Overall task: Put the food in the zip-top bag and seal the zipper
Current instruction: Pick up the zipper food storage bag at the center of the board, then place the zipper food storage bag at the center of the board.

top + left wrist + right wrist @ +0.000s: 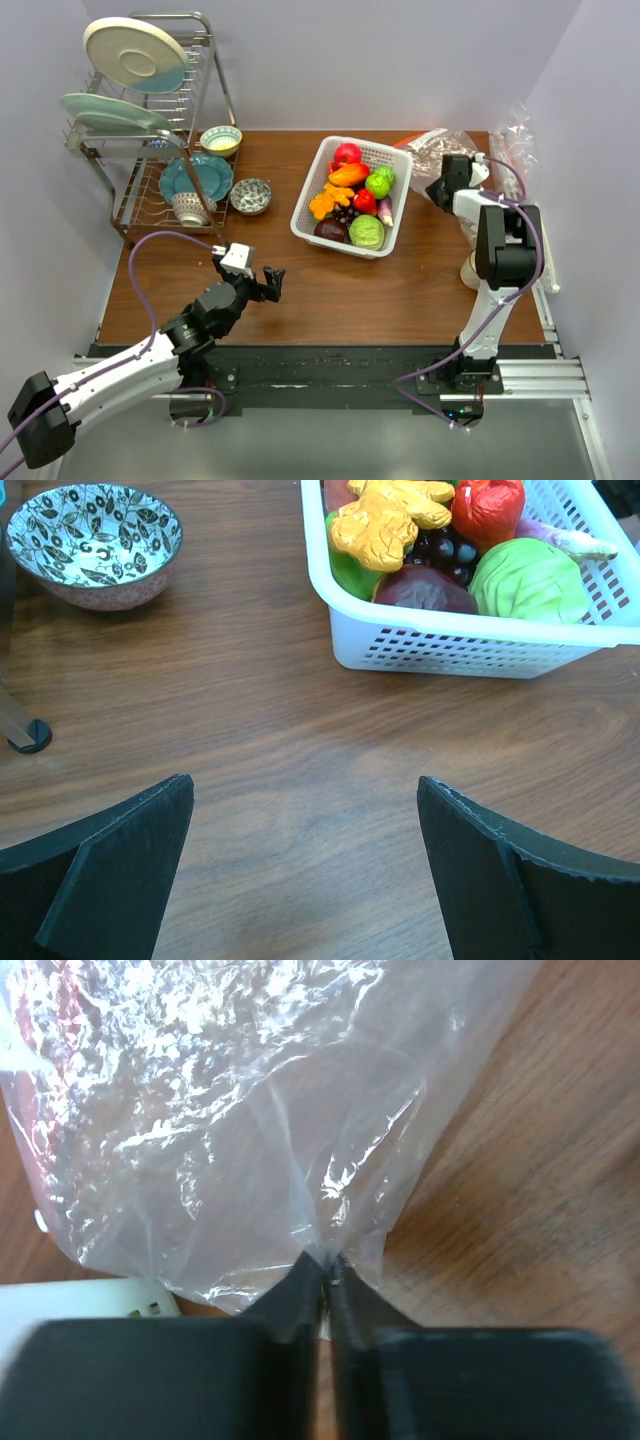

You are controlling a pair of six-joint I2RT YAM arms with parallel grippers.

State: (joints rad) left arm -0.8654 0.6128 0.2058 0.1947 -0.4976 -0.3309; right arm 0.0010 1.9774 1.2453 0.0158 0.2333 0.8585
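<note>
The food, toy fruit and vegetables, fills a white basket at the table's middle back. Right of it lies the clear, crinkly zip-top bag, its orange-red zipper along the far left edge. My right gripper is shut on the bag's near edge; in the right wrist view the fingertips pinch a fold of the plastic. My left gripper hovers open over bare wood in front of the basket, its fingers spread wide with nothing between them.
A dish rack with plates stands at the back left, with a yellow bowl and a patterned bowl beside it. More clear plastic lies against the right wall. A pale cup stands by the right arm.
</note>
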